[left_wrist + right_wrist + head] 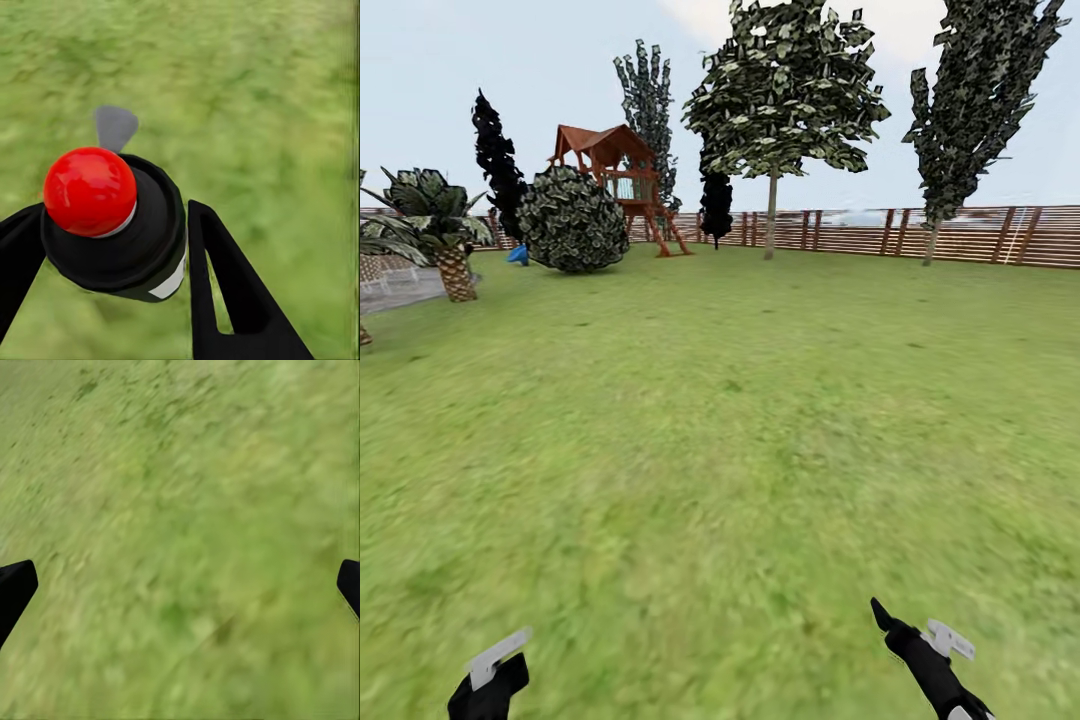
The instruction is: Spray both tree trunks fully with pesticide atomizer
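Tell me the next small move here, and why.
Probably roll the base forward toward the pale-trunked tree by the brown slatted fence. The left gripper seems to grip the black, red-capped pesticide atomizer, the trunk stands far across the green lawn, and no whitish speckles show on it.

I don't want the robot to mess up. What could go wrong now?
The trees stand far off by the fence, so spraying now would probably only wet the grass. The sprayer in the left gripper might slip on the way there.
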{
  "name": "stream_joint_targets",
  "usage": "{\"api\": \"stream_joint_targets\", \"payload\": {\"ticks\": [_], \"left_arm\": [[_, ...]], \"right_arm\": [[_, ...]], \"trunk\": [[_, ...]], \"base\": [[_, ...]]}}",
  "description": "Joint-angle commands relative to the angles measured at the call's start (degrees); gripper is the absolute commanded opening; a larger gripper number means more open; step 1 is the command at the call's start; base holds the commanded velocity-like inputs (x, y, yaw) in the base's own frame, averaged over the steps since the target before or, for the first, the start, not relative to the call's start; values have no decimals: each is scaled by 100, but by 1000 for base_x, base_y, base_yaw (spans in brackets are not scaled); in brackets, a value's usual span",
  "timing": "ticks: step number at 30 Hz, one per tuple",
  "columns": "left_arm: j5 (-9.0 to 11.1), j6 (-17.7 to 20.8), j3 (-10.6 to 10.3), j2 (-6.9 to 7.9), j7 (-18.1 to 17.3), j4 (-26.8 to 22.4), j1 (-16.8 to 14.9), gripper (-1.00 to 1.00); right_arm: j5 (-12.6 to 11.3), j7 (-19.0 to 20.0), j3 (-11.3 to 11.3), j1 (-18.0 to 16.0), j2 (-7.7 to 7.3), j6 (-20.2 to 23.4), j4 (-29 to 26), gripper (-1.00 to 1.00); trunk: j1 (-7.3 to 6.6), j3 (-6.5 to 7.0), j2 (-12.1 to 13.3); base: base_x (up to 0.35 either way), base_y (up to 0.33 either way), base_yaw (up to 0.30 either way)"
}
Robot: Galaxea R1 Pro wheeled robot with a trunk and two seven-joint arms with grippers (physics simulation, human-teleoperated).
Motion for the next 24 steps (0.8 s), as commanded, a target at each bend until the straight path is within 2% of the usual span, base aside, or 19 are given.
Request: {"api": "stream_joint_targets", "payload": {"ticks": [1, 24], "left_arm": [[-2, 0, -3, 0, 0, 0, 0, -100], [-2, 0, -5, 0, 0, 0, 0, -100]], "right_arm": [[0, 0, 0, 0, 1, 1, 0, 100], [0, -2, 0, 0, 0, 2, 0, 100]], "trunk": [[0, 0, 0], [0, 0, 0]], "base": [[301, -161, 0], [301, -161, 0]]}}
